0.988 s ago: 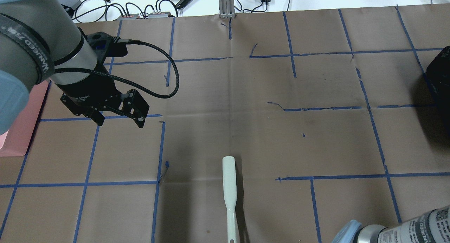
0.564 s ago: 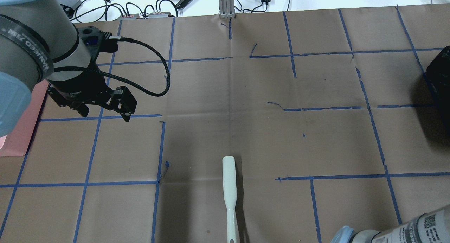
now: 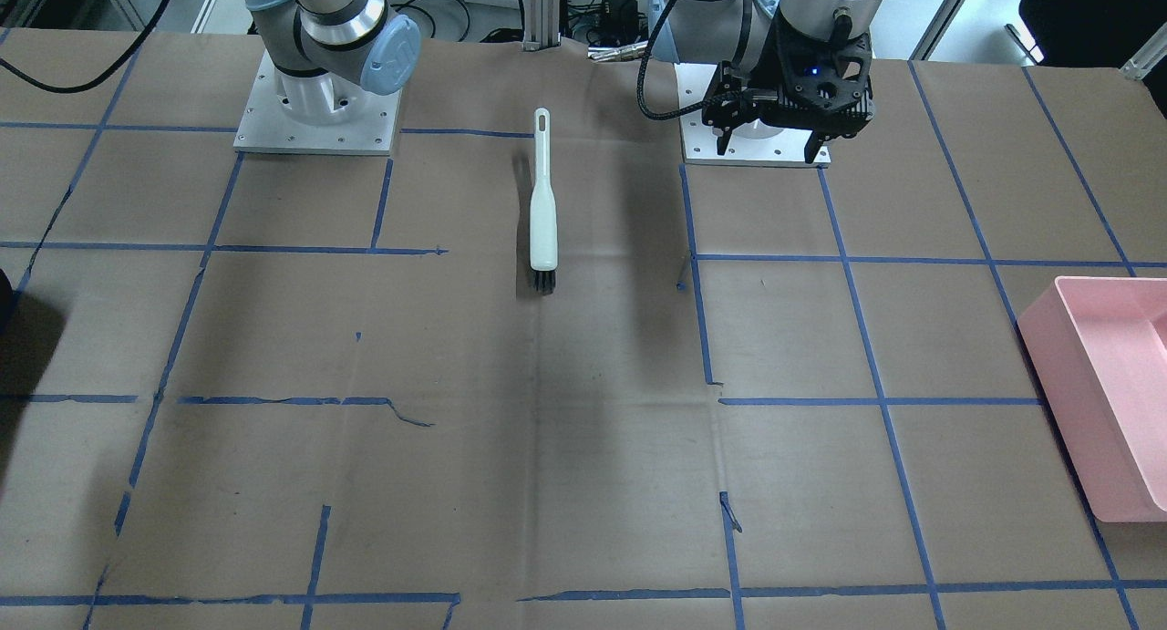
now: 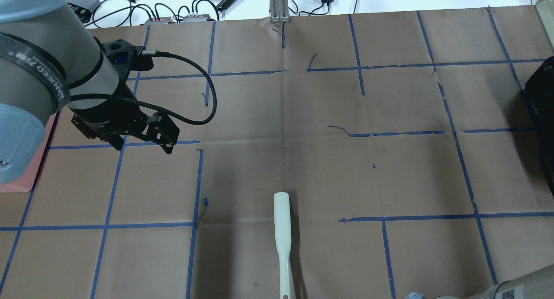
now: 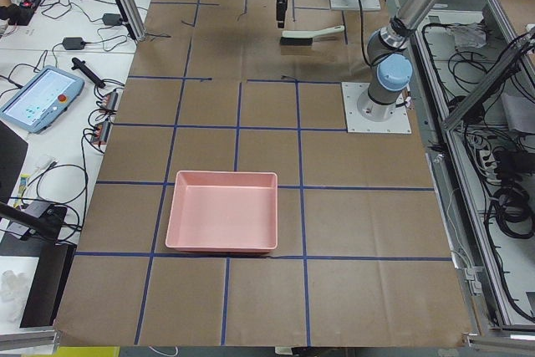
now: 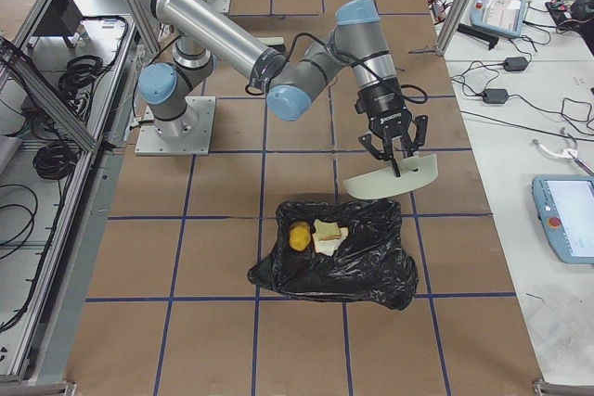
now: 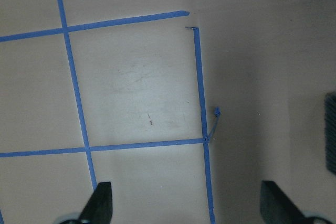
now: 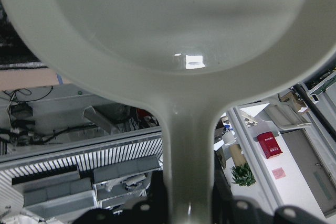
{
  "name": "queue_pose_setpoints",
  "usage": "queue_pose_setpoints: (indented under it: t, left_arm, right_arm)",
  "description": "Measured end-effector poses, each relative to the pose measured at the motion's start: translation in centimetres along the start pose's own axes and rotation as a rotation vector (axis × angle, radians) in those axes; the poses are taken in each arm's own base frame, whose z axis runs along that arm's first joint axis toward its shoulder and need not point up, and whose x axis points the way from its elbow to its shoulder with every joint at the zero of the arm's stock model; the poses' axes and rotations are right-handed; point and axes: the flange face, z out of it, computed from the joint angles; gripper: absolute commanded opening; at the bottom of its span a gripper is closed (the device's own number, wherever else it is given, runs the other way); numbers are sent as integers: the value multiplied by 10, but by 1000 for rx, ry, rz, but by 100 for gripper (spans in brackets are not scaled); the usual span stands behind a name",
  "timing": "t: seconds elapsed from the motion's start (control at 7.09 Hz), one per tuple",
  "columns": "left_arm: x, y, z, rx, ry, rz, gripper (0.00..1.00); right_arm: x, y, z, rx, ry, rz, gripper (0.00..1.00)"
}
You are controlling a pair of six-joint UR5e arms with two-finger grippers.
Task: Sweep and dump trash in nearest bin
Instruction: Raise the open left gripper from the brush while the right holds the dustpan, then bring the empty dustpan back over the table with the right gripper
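The trash lies inside the black bag (image 6: 362, 271): a yellow potato (image 6: 299, 236) and white bread (image 6: 327, 235). My right gripper (image 6: 397, 157) is shut on the handle of a pale dustpan (image 6: 392, 181) and holds it tilted over the bag's far rim. The right wrist view shows the pan's underside and handle (image 8: 186, 145). My left gripper (image 4: 140, 145) is open and empty, above the table near the left. It also shows in the front view (image 3: 770, 142) and the left wrist view (image 7: 189, 203). A white-handled brush (image 4: 282, 234) lies on the table at the near centre.
A pink bin (image 3: 1103, 384) stands at the table's end on my left and shows empty in the left exterior view (image 5: 221, 211). The black bag also shows at the overhead view's right edge (image 4: 541, 100). Brown paper with blue tape lines covers the table.
My left gripper barely moved; it stays open. The right arm's part at the overhead view's lower right slid almost out of frame.
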Motion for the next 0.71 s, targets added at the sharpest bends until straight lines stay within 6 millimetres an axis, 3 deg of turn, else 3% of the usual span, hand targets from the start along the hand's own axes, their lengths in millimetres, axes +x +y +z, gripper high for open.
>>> queue_pose_setpoints:
  t: [0.71]
  left_arm:
    - [-3, -2, 6, 35, -39, 64, 99]
  right_arm:
    - [28, -117, -124, 250, 10, 318, 0]
